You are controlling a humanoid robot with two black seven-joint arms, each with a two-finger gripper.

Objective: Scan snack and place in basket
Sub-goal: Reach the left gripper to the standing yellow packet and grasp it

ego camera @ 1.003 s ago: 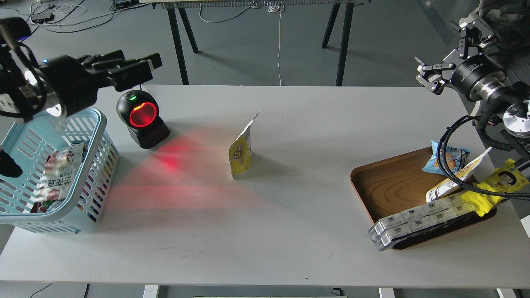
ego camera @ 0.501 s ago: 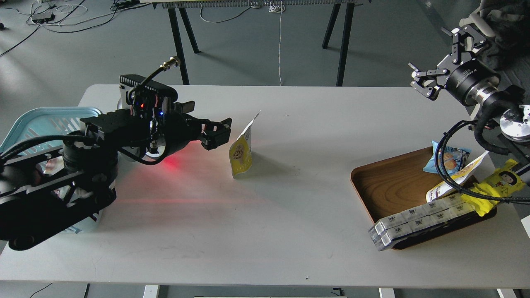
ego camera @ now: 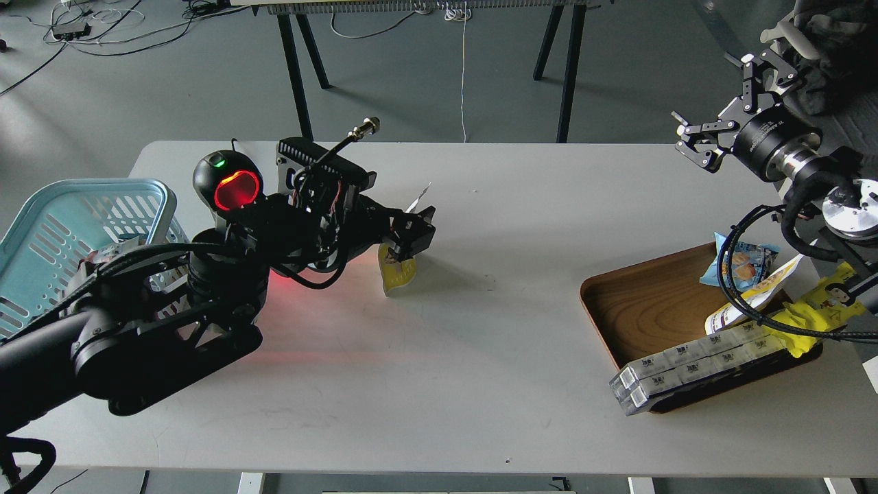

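Centre of frame: left gripper (ego camera: pixel 409 237) at the upright snack (ego camera: pixel 398 269).
Its jaw state is unclear; a nudge could topple the pouch.

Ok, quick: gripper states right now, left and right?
Left gripper: at the snack, grip cannot be told.
Right gripper: open, empty.

no legible text, labels too small

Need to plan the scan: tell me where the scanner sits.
The scanner stands at the table's far left, between the basket and the left gripper.
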